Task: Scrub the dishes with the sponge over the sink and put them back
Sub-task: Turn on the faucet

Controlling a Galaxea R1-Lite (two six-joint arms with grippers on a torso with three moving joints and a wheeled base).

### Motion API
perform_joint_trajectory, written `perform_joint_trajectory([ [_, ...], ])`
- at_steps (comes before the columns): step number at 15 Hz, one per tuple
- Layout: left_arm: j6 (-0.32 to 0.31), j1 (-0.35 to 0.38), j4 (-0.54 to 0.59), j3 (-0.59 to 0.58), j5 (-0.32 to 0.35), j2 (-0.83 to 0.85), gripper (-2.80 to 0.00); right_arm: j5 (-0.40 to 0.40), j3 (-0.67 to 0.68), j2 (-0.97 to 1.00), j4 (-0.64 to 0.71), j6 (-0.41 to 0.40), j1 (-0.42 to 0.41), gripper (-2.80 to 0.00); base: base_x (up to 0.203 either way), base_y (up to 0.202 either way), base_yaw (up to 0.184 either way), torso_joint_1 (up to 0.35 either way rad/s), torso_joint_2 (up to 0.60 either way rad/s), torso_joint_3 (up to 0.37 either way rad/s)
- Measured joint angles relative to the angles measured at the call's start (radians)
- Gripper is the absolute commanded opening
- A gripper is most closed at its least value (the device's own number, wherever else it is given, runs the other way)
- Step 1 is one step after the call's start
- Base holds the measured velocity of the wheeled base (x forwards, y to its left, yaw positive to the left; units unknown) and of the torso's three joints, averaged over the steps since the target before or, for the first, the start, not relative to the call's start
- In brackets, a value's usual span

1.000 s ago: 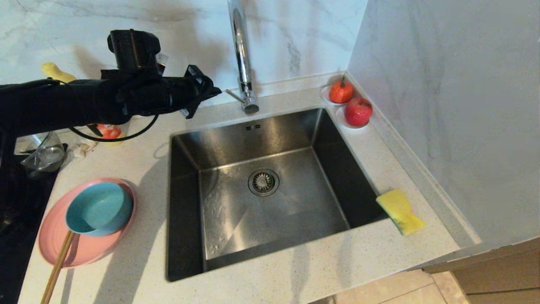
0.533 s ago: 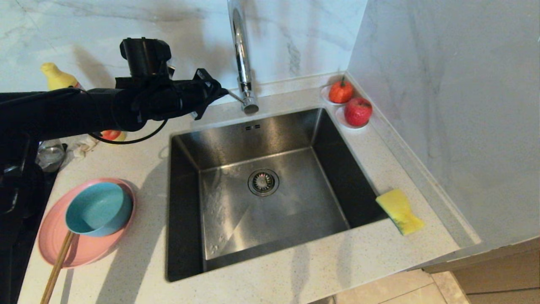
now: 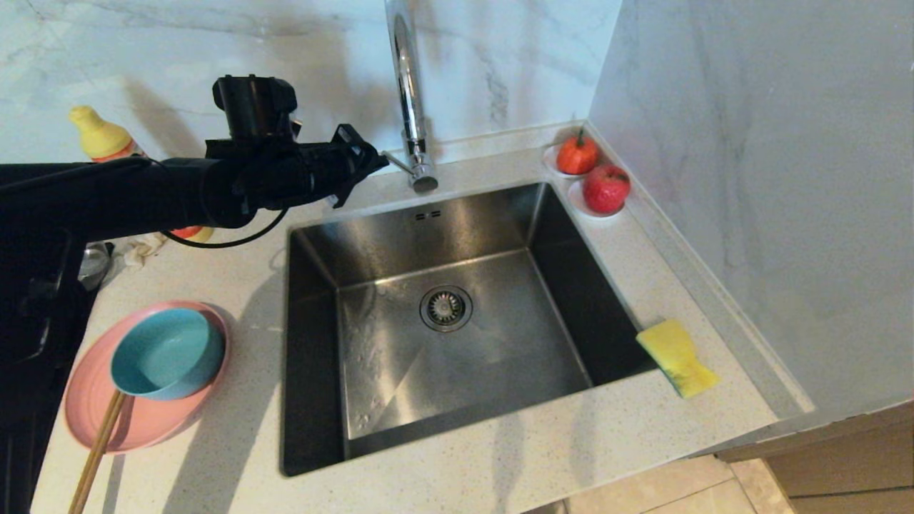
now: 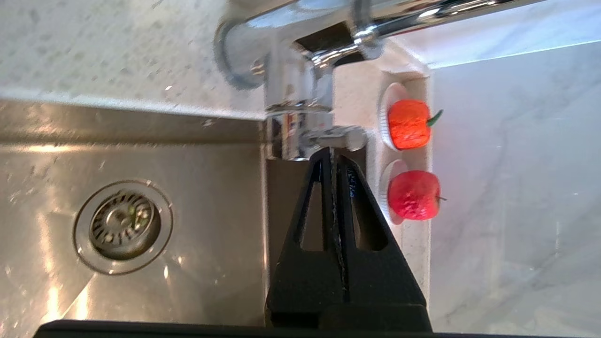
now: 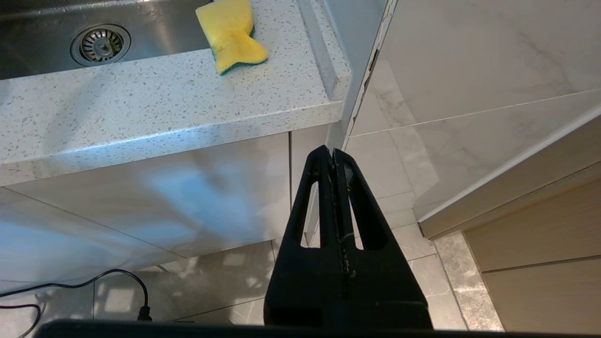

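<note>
The pink plate (image 3: 146, 417) lies on the speckled countertop (image 3: 235, 428) left of the sink (image 3: 457, 357), well apart from the rim, and the teal-blue bowl (image 3: 168, 353) sits inside it, toward its far side. A pair of wooden chopsticks (image 3: 96, 453) rests with its far end on the plate just beside the bowl and runs off toward the counter's near edge. The steel basin is dry-looking apart from scattered droplets on its left floor, with the round strainer drain (image 3: 445, 308) in the middle. The yellow sponge (image 3: 676, 357) lies on the counter at the sink's right rim, its inner end reaching over the edge; in the right wrist view a thin green layer shows underneath it (image 5: 233, 35). At the back of the sink stands the chrome faucet (image 3: 408, 93), and the left gripper (image 3: 382, 160) reaches level across the counter toward it, fingers pressed together and holding nothing, their tip right at the faucet's thin side lever (image 3: 397, 163); the left wrist view shows the closed tip (image 4: 332, 155) against that lever. The right gripper (image 5: 332, 157) hangs above counter height, out past the counter's right front corner, closed and empty. Two red fruits on white saucers (image 3: 593, 175) sit in the back right corner, and a yellow bottle (image 3: 100, 135) stands against the wall behind the left arm.
</note>
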State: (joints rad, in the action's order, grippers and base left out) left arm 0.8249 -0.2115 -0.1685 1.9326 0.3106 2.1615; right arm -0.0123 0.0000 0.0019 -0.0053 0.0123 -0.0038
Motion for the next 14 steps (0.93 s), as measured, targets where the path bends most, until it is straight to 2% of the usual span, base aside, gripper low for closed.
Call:
perform_joint_trajectory([
  [9, 0.007, 0.032, -0.101, 0.001, -0.001, 0.004, -2.8, 0.0, 0.0, 0.0, 0.0, 0.0, 0.0, -2.8, 0.0, 0.0, 0.0, 0.0, 0.0, 0.0],
  [14, 0.005, 0.04, -0.107, 0.001, 0.001, 0.002, -2.8, 0.0, 0.0, 0.0, 0.0, 0.0, -0.001, -2.8, 0.0, 0.0, 0.0, 0.0, 0.0, 0.0],
])
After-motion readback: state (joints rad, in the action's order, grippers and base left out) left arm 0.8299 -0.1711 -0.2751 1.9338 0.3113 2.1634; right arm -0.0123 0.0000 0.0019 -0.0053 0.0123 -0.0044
